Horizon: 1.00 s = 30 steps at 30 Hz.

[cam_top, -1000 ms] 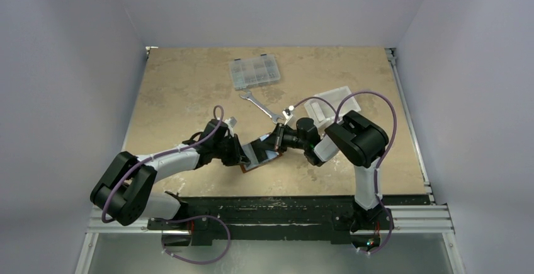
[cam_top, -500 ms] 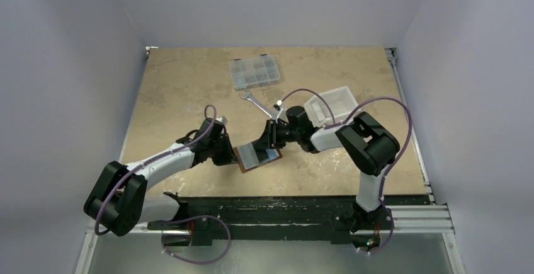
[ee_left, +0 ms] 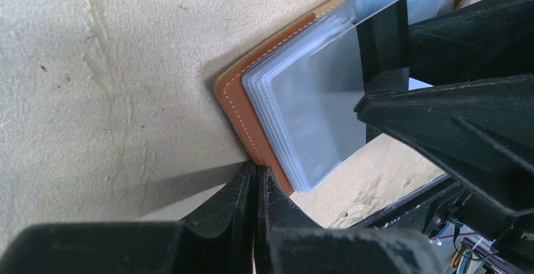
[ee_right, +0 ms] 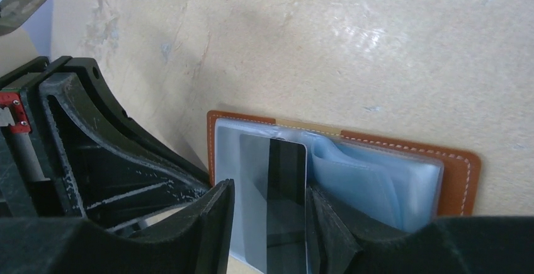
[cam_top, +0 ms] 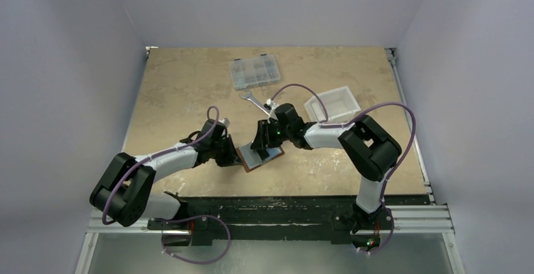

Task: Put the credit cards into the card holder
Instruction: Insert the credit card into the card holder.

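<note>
Silvery card (ee_right: pixel 286 186) between right fingers (ee_right: pixel 211 223); holder (ee_right: pixel 454 182) beneath.

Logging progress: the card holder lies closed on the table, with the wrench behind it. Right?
Not closed. The card holder lies open on the table, clear sleeves showing, as the right wrist view shows; the wrench is behind it.

Found card holder (cam_top: pixel 258 159) open on table (cam_top: pixel 189 85): left pincer (ee_left: pixel 257 182) on its left edge, right pincer (ee_right: pixel 269 189) astride credit card (ee_right: pixel 286 173) inside; wrench (cam_top: pixel 255 99), then compartment box (cam_top: pixel 254 72) behind, bin (cam_top: pixel 332 104) rear right.
</note>
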{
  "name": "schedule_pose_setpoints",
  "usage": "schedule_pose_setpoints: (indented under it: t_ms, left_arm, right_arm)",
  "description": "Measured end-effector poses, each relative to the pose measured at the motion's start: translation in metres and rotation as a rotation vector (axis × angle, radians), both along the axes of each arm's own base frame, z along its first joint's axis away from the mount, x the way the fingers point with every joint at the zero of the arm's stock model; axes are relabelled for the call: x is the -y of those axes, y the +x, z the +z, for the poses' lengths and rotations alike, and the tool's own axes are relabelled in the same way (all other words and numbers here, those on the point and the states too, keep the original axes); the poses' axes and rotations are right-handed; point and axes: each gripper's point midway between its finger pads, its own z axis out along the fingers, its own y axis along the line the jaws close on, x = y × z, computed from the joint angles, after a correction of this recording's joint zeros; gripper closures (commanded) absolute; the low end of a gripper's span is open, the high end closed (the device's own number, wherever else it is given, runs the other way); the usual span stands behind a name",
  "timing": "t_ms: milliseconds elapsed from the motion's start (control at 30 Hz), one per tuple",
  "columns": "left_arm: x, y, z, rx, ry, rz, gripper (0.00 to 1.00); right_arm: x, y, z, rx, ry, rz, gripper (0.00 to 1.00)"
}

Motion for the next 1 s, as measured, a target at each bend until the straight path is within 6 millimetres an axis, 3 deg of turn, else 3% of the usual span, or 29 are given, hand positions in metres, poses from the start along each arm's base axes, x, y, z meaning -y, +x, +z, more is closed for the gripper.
schedule_pose_setpoints:
  t_ms: [167,533,1000]
  left_arm:
    - [0.002,-0.002,0.000,-0.003,-0.019,-0.003,1.00]
    - [0.006,-0.002,0.000,0.010,-0.048,-0.014,1.00]
    - [0.014,-0.008,0.000,-0.016,-0.107,-0.016,1.00]
  right_arm:
    - [-0.013,-0.002,0.002,0.051,-0.038,-0.013,0.46]
    - [-0.004,-0.010,0.002,0.071,-0.122,-0.021,0.40]
    - [-0.017,-0.015,0.000,0.175,-0.236,-0.077,0.37]
